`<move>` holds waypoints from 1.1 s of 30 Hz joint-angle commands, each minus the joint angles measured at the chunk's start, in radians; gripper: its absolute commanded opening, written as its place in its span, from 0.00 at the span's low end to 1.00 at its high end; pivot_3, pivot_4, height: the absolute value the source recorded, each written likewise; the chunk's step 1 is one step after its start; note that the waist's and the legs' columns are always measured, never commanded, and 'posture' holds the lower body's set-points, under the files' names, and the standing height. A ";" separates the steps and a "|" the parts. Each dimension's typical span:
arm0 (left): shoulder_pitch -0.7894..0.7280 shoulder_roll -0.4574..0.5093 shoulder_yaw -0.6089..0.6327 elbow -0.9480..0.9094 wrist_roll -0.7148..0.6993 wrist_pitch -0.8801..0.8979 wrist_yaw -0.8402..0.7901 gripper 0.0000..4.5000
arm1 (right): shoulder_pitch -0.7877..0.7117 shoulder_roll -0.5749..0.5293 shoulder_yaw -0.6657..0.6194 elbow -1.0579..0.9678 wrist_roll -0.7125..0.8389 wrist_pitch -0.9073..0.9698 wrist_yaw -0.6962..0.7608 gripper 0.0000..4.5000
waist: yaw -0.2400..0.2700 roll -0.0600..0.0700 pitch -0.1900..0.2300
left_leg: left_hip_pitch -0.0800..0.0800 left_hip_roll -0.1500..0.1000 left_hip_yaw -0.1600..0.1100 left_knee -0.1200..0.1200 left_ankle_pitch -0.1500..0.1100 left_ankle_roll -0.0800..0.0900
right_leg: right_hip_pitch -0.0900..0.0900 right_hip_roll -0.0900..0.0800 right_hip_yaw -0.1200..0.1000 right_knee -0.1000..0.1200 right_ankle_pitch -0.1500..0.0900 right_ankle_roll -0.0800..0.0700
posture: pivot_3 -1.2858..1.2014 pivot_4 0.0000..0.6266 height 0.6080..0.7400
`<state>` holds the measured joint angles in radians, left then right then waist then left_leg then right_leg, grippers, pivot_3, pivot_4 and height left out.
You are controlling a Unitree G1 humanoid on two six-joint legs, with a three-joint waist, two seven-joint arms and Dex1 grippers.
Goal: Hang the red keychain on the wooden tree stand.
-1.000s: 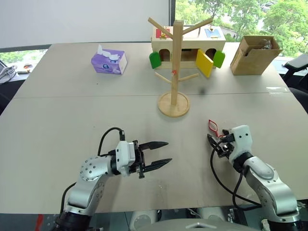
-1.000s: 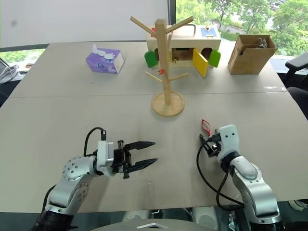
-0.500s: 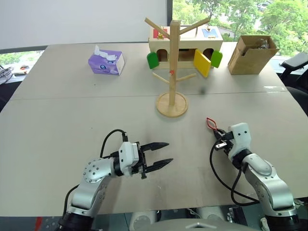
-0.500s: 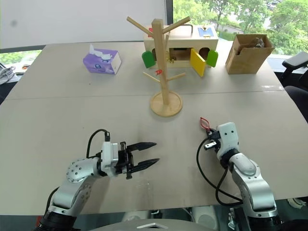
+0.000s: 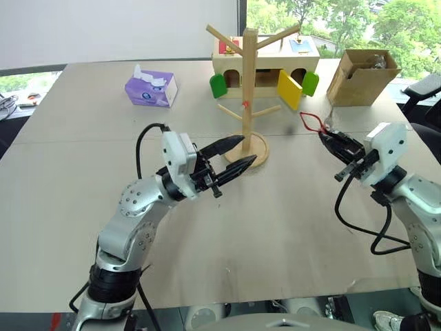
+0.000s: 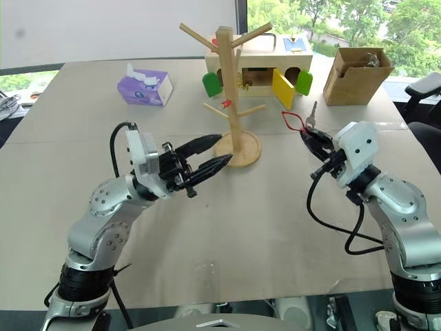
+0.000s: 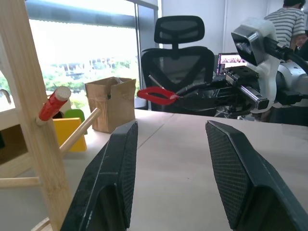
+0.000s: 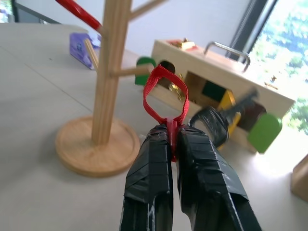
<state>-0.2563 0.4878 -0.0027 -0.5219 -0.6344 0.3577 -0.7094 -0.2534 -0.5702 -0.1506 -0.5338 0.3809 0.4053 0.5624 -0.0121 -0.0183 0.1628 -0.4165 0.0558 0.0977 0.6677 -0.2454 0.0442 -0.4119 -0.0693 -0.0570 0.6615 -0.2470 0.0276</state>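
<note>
The right gripper (image 6: pixel 306 138) is clamped on the base of the thin red teardrop keychain loop with a small silver key (image 6: pixel 292 122), holding it in the air above the desk (image 6: pixel 227 227). The loop's long axis runs on from the fingertips, pointing towards the tall light-wood tree stand with slanted dowel branches on a round base (image 6: pixel 230 83) and the far edge; the key sticks out beside it. The keychain is near the stand's right side, not touching it. The stand is upright near the middle of the desk's far half. The left gripper (image 6: pixel 218 154) hovers with its fingers well spread, tips just in front of the stand's base.
</note>
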 commanded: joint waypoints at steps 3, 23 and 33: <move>-0.087 0.042 0.092 -0.097 -0.145 0.162 0.115 0.51 | -0.125 -0.024 0.053 0.008 -0.071 -0.083 0.012 0.00 | 0.005 0.000 0.000 | 0.000 0.000 -0.001 0.000 0.000 0.000 | 0.000 0.000 -0.001 0.000 0.000 0.000 | 0.52 0.24 1.00; 0.028 0.125 0.187 -0.084 -0.037 0.180 0.194 0.51 | -0.279 0.078 0.261 0.189 -0.174 -0.282 0.124 0.00 | 0.004 -0.001 0.001 | 0.000 0.000 0.001 0.001 0.003 -0.005 | 0.000 -0.001 0.000 0.000 0.000 0.000 | 0.52 0.24 1.00; 0.055 0.105 0.183 -0.086 -0.006 0.155 0.193 0.51 | -0.327 0.155 0.308 0.269 -0.214 -0.310 0.122 0.00 | 0.003 -0.001 0.001 | 0.000 0.000 0.001 0.001 0.003 -0.005 | 0.000 -0.001 0.000 0.000 0.000 -0.001 | 0.52 0.24 1.00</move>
<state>-0.2009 0.5958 0.1654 -0.5879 -0.6482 0.5369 -0.5183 -0.5598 -0.4190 0.1618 -0.2540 0.1684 0.1225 0.6884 -0.0089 -0.0192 0.1637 -0.4164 0.0558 0.0985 0.6682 -0.2426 0.0394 -0.4117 -0.0703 -0.0573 0.6618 -0.2467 0.0270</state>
